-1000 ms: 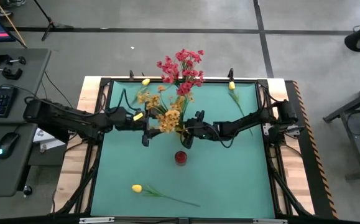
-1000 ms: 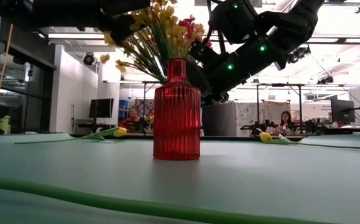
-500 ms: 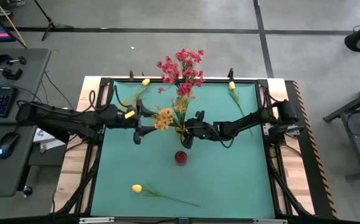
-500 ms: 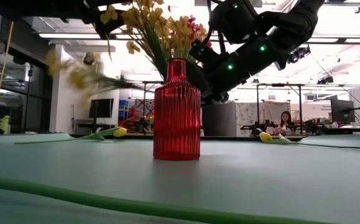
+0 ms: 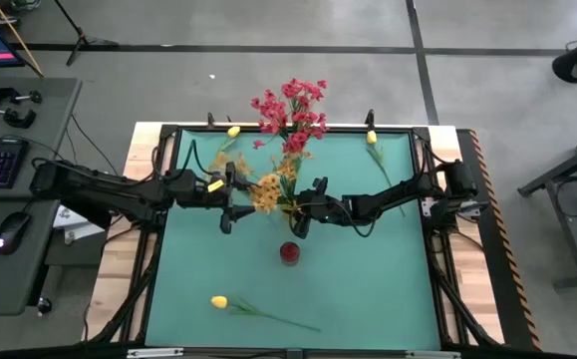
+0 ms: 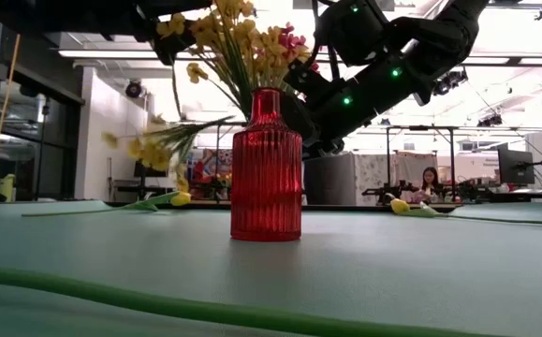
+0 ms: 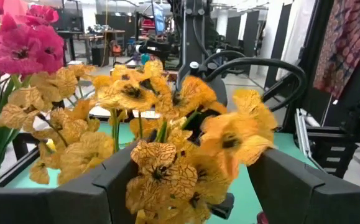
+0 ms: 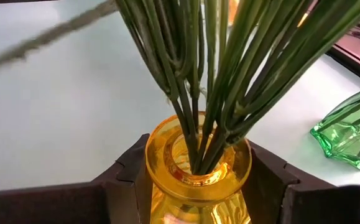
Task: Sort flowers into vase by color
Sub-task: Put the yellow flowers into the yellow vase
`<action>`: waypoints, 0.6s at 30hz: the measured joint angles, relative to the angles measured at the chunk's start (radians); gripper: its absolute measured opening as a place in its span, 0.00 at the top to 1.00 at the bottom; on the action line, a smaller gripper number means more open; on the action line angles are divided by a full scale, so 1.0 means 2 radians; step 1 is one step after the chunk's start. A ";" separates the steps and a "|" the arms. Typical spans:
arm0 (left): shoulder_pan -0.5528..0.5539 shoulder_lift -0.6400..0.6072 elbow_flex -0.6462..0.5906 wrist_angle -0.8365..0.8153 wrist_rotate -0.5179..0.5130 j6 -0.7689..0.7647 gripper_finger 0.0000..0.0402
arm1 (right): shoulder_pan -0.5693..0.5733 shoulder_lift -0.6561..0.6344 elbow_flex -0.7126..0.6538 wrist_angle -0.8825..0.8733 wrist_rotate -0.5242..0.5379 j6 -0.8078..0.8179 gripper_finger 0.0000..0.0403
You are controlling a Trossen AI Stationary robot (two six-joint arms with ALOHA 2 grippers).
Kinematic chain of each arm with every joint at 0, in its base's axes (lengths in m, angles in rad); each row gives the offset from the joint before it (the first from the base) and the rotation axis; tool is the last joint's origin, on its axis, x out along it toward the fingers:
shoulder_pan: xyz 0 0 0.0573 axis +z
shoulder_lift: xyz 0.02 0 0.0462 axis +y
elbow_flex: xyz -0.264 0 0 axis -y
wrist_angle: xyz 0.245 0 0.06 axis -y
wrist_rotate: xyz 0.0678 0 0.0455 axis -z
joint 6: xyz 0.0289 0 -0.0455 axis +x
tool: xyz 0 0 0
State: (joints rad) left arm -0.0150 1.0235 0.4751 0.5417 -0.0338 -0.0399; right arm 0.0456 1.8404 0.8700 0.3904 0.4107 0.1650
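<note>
A bunch of orange-yellow blossoms (image 5: 266,189) stands with its green stems (image 8: 198,81) in an amber glass vase (image 8: 197,163). My right gripper (image 5: 295,209) is shut on that vase, reaching in from the table's right. My left gripper (image 5: 229,199) is open, level at blossom height on the bunch's left; orange blossoms (image 7: 186,143) fill the gap between its fingers. One sprig (image 6: 158,145) droops out to the side. Pink-red blossoms (image 5: 293,110) rise behind. A red ribbed vase (image 5: 289,252) stands nearer, with no flowers in it. My right gripper pinches the amber vase's neck (image 8: 167,177) just under the rim, one finger (image 8: 127,171) on each side, slanting down from the table's right. The vase is upright; its base is hidden. My left gripper: whether its fingers touch the blossoms between them I cannot tell.
Single yellow tulips lie at the far left (image 5: 233,131), the far right (image 5: 372,138) and near the front (image 5: 219,301), the last with a long stem across the mat. A green glass vase (image 8: 347,127) stands close beside the amber one. A black frame rims the table.
My left gripper drew toward the table's left, away from the bunch, then came a little way back toward it. The orange-yellow blossoms were stirred: one sprig swung out to the side and now droops lower. The amber vase has not moved.
</note>
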 joint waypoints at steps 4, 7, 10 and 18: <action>0.000 -0.001 0.000 0.005 0.000 0.009 0.38 | 0.000 0.000 0.000 0.000 -0.001 -0.004 0.61; 0.000 -0.009 0.000 0.005 0.000 0.012 0.38 | 0.000 0.000 0.000 0.001 -0.002 -0.004 0.61; 0.000 -0.018 0.000 0.001 0.000 0.012 0.38 | 0.000 0.000 0.000 0.001 -0.002 -0.004 0.61; 0.000 -0.059 0.000 -0.029 0.000 0.013 0.38 | 0.000 0.000 0.000 0.001 -0.004 -0.005 0.61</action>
State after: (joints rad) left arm -0.0151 0.9052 0.4747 0.4836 -0.0338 -0.0147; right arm 0.0456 1.8404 0.8692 0.3916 0.4034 0.1558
